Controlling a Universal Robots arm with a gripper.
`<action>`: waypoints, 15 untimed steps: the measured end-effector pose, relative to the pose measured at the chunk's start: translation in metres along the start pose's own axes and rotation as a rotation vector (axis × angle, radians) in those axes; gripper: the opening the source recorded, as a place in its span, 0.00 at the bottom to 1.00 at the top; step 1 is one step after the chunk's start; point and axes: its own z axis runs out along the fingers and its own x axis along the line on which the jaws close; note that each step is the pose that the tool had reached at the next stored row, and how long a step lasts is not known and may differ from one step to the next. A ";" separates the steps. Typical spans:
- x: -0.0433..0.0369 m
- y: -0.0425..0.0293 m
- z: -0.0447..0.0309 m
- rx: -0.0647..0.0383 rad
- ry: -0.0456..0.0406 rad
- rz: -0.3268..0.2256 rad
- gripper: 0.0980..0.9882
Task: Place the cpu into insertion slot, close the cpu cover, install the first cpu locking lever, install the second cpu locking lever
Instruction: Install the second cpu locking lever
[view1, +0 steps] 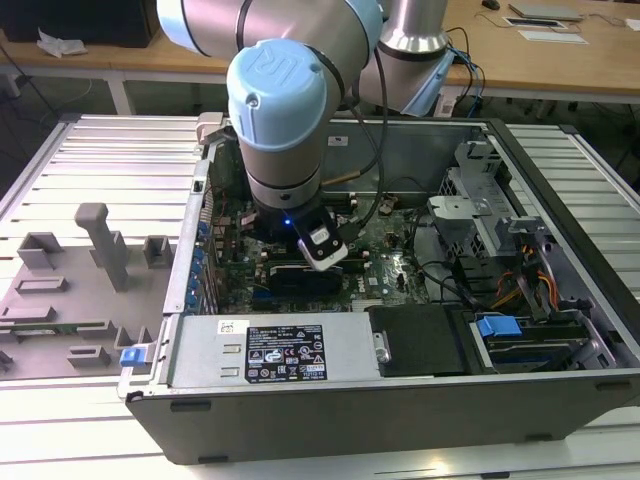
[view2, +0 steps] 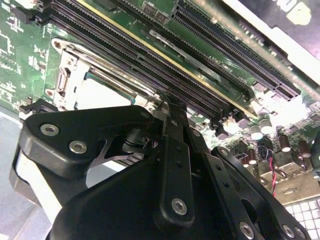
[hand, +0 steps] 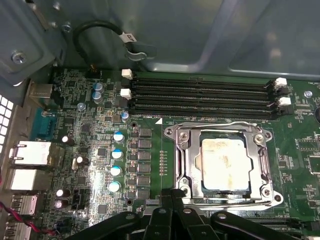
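Observation:
In the first wrist view the cpu (hand: 224, 162), a pale silver-beige square, lies in the insertion slot (hand: 172, 133) on the green board. The cpu cover (hand: 189, 165), a silver frame plate, lies flat over the chip's edges. A thin wire lever (hand: 215, 123) runs along the socket's side by the memory slots. My black gripper (hand: 173, 193) is shut, its tips together just off the opposite edge of the socket. In the second wrist view the gripper (view2: 168, 106) sits beside the cpu (view2: 100, 95) and the cover (view2: 75, 65). I cannot see anything between the fingers.
Long black memory slots (hand: 200, 95) run beside the socket. Capacitors (hand: 117, 160) and rear ports (hand: 27, 155) stand on its other side. In the exterior view the arm (view1: 285, 130) reaches down into the open computer case (view1: 400, 350). A grey fixture tray (view1: 80, 270) lies at the exterior view's left.

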 end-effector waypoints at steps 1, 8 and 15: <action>0.0000 -0.0001 0.0000 0.000 0.0001 0.000 0.01; -0.0010 0.0003 -0.0030 0.001 0.0004 -0.001 0.01; -0.0052 0.0045 -0.0154 0.033 0.0023 -0.002 0.01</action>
